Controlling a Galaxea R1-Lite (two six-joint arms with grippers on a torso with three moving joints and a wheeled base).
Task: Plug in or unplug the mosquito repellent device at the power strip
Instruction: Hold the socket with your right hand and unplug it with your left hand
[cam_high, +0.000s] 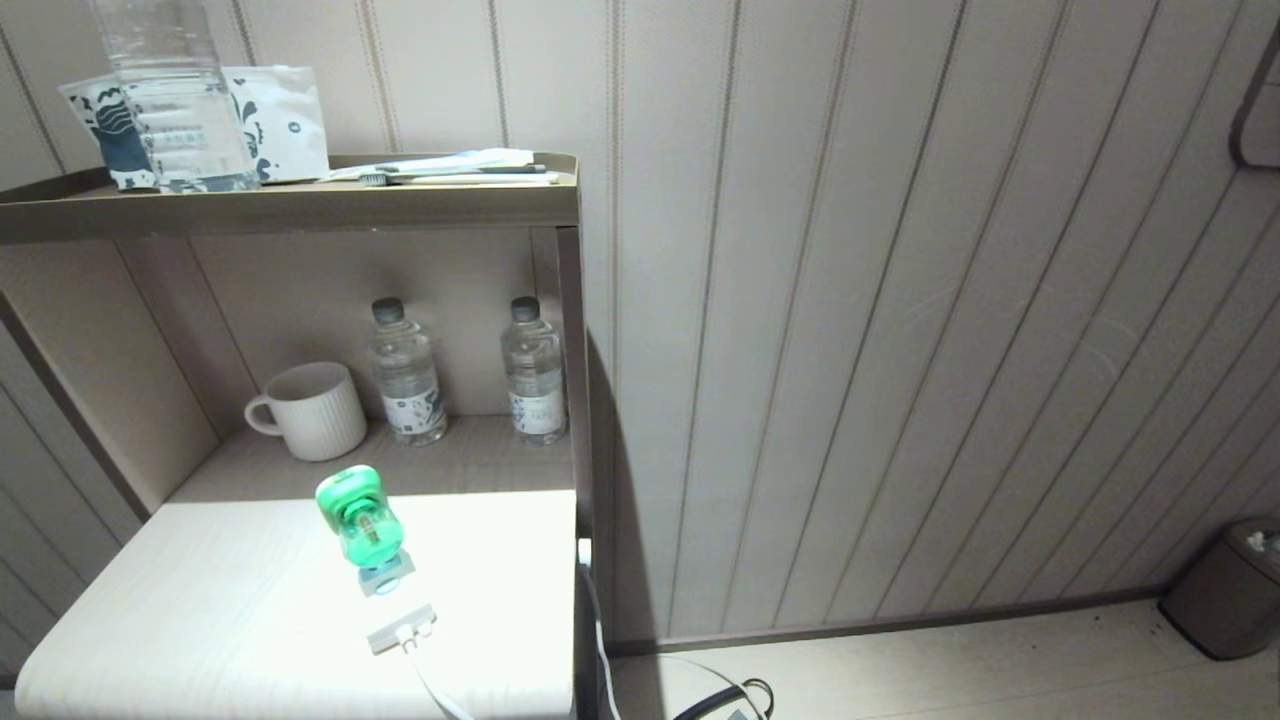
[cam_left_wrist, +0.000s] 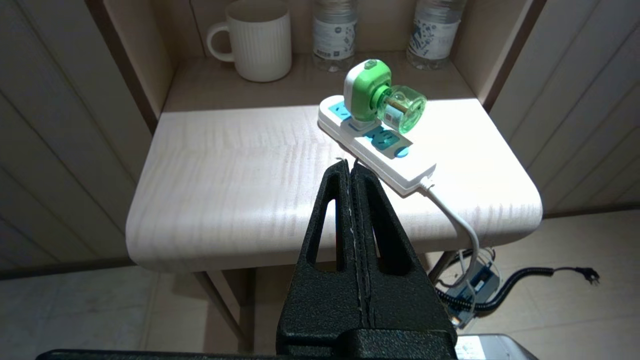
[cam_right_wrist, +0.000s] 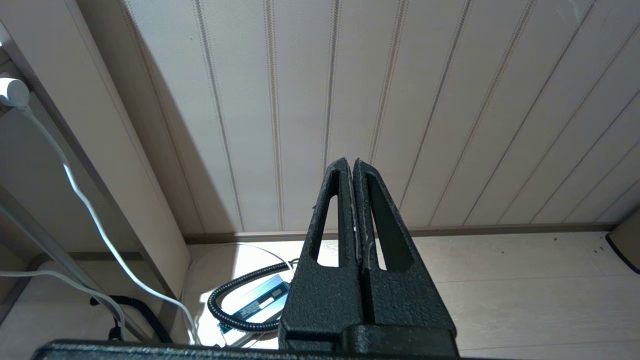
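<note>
The mosquito repellent device (cam_left_wrist: 381, 96), a green head with a white back and a round green bottle, stands plugged into the white power strip (cam_left_wrist: 375, 145) on the pale bedside table (cam_left_wrist: 250, 190). In the head view the device (cam_high: 360, 520) hides most of the power strip (cam_high: 400, 628), whose white cord runs off the front edge. My left gripper (cam_left_wrist: 350, 165) is shut and empty, in front of the table's near edge and short of the strip. My right gripper (cam_right_wrist: 350, 162) is shut and empty, pointing at the panelled wall low beside the table. Neither arm shows in the head view.
A white mug (cam_high: 310, 410) and two clear water bottles (cam_high: 407, 372) stand in the niche behind the table. A shelf (cam_high: 300, 200) above holds a large bottle and packets. Cables and a blue box (cam_right_wrist: 257, 300) lie on the floor; a bin (cam_high: 1225, 590) stands at the right.
</note>
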